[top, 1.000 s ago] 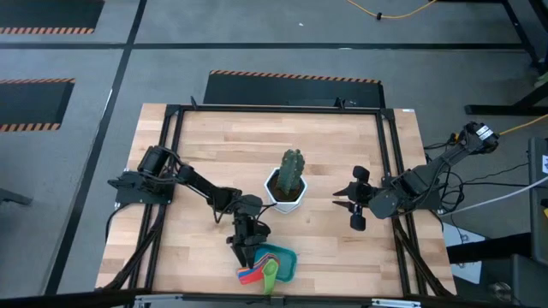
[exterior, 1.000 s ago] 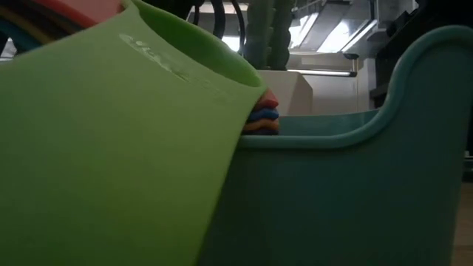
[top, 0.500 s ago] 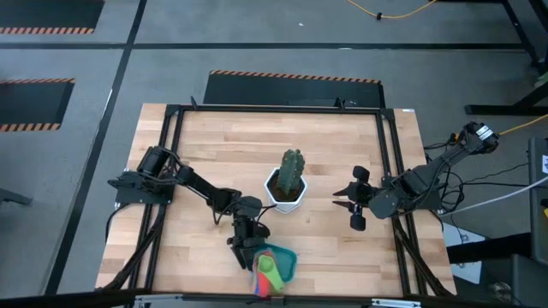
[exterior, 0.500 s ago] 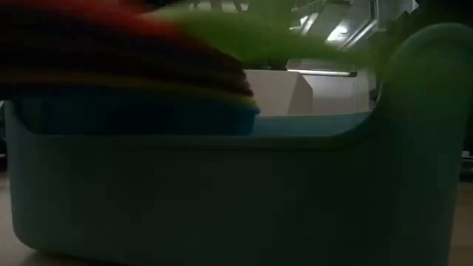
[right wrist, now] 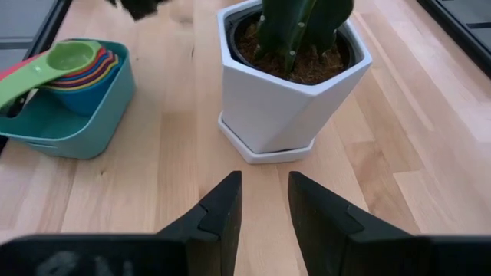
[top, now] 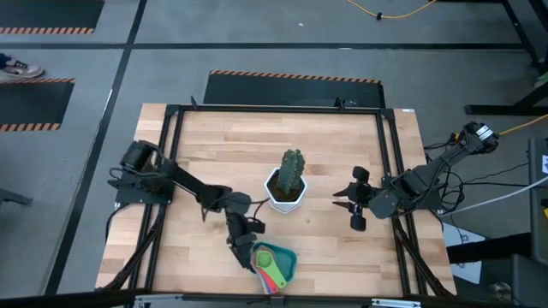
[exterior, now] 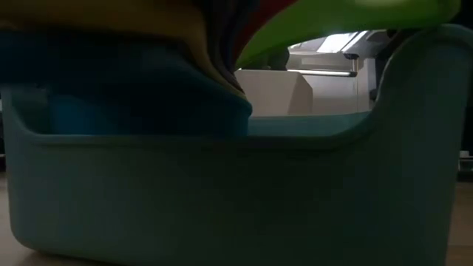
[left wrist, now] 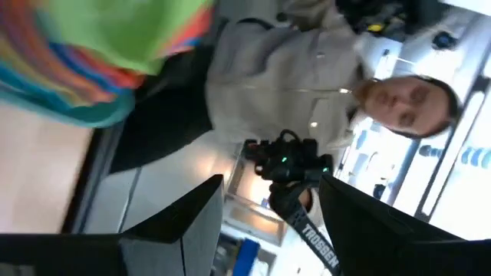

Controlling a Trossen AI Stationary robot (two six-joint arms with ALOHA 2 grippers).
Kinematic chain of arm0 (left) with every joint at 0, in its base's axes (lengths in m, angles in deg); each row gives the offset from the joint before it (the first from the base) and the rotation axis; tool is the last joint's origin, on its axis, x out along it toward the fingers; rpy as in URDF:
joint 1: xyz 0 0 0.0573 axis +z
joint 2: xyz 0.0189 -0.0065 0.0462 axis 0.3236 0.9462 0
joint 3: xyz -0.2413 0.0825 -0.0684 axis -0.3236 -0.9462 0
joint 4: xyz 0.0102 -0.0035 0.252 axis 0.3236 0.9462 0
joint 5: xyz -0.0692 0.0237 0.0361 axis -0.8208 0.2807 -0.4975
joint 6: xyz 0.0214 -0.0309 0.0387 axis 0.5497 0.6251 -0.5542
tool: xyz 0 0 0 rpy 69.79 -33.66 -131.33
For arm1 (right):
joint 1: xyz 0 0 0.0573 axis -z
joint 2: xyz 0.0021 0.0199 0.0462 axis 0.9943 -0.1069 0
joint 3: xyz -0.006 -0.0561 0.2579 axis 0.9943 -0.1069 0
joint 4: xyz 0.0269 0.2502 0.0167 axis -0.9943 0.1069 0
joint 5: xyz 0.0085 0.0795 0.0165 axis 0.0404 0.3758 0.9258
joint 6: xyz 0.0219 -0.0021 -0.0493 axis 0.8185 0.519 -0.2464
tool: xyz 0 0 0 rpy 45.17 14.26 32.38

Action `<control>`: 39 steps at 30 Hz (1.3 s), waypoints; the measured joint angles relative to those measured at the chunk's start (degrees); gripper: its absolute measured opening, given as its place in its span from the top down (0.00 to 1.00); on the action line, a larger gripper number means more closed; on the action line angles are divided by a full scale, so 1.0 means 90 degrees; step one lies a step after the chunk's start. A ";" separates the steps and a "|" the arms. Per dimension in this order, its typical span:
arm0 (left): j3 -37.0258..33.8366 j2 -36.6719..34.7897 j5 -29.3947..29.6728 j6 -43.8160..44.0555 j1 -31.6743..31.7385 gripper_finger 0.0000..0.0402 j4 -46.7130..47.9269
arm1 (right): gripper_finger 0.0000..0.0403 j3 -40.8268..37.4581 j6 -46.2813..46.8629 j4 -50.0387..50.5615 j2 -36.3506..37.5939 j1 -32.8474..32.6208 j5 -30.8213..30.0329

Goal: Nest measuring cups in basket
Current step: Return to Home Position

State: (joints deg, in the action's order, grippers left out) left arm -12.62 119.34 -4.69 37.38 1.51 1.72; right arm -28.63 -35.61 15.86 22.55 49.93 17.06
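Left claw (top: 241, 246), fingers spread and empty, hangs just beside the teal basket (top: 289, 259) at the desk's (top: 214, 145) near edge. The measuring cups (top: 269, 260) sit nested inside the basket, green one uppermost. Right claw (top: 349, 201), fingers slightly parted and empty, hovers near the potted cactus (top: 291, 175).

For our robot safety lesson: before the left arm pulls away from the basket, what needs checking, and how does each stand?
1. Cups nested inside the basket: ok.
2. Left gripper open, holding nothing: ok.
3. Left gripper clear of the basket: cannot tell.
4. Cactus pot upright, apart from both grippers: ok.
5. Right gripper open, beside the pot: ok.
6. Person nearby out of reach: cannot tell.
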 joint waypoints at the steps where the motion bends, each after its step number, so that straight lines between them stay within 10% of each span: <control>1: -0.0037 -0.0141 0.0120 -0.0081 -0.0028 0.48 -0.0011 | 0.72 0.0000 -0.0001 -0.0008 0.0000 0.0000 0.0033; 10: -0.0404 -0.1345 0.1568 -0.1937 -0.0182 0.48 0.0007 | 0.72 0.0000 -0.0001 -0.0011 -0.0046 0.0000 0.0106; 21: -0.0407 -0.2438 0.2645 -0.6514 0.0551 0.48 0.0092 | 0.72 0.0000 -0.0032 -0.0032 -0.0051 0.0000 0.0098; 39: -0.0407 -0.5932 0.4886 -1.0712 0.1932 0.48 0.5186 | 0.72 0.0000 -0.0015 -0.0055 -0.0051 0.0001 0.0106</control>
State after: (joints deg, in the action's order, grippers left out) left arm -16.28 65.96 39.28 -59.03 18.90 48.39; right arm -28.63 -35.74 15.37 22.09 49.94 18.01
